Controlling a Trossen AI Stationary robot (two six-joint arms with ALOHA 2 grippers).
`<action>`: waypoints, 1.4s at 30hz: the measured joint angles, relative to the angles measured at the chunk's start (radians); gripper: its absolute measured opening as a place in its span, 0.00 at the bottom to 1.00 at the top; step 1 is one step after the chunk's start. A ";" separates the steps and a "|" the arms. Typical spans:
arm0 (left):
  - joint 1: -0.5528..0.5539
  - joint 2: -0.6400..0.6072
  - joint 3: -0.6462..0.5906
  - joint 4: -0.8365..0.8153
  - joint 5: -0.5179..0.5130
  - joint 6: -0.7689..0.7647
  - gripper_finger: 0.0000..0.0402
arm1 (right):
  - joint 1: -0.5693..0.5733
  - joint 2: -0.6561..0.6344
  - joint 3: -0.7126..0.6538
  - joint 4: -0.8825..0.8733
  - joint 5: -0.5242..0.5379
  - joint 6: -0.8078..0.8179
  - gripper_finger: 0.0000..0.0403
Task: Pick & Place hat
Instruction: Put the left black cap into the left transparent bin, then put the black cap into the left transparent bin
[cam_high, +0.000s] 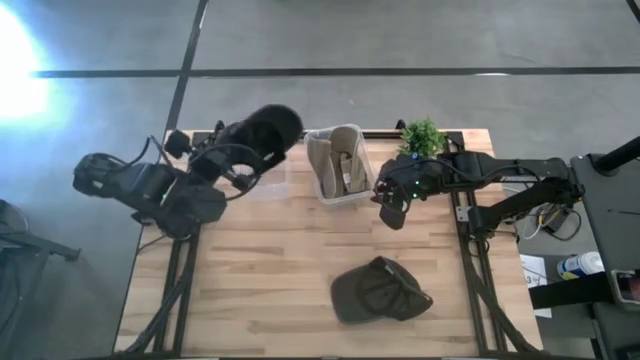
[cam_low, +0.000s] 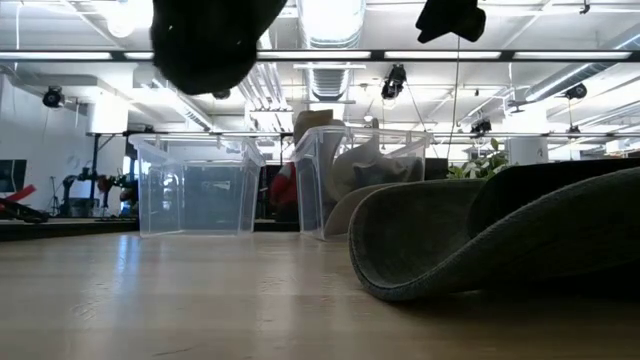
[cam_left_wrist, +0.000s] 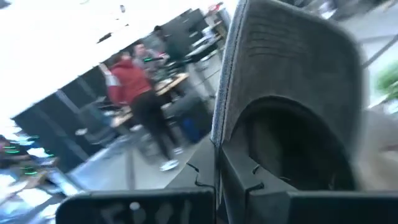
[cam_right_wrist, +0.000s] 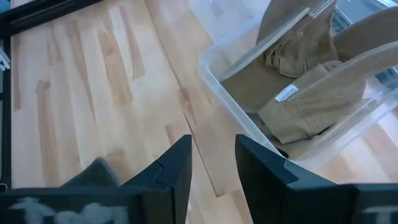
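Observation:
My left gripper is shut on a black cap, which it holds high over the table's far left part; the cap shows at the top of the low view and fills much of the right half of the left wrist view. An olive cap lies on the table near the near edge, crown side down and large in the low view. My right gripper hovers open beside the bin of beige hats; its fingers hold nothing. My left gripper pinches the black cap between its two fingers at a stitched edge. That edge runs away from the fingertips. The cap is lifted clear of the table and of the bins. Whether it has one layer or several, I cannot tell.
Two clear plastic bins stand at the far edge: an empty one on the left, under the black cap, and one with beige hats beside it. A small green plant stands at the far right corner. People show in the room beyond.

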 joint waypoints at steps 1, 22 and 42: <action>0.026 -0.002 -0.005 -0.023 -0.006 -0.006 0.01 | 0.000 0.003 0.000 0.002 0.000 0.000 0.29; 0.530 0.041 -0.522 0.475 0.273 -0.265 0.01 | 0.000 0.006 -0.003 0.021 0.026 0.094 0.29; 0.467 0.148 -0.511 0.349 0.561 -0.283 0.33 | 0.030 0.006 -0.161 -0.314 -0.388 0.181 0.29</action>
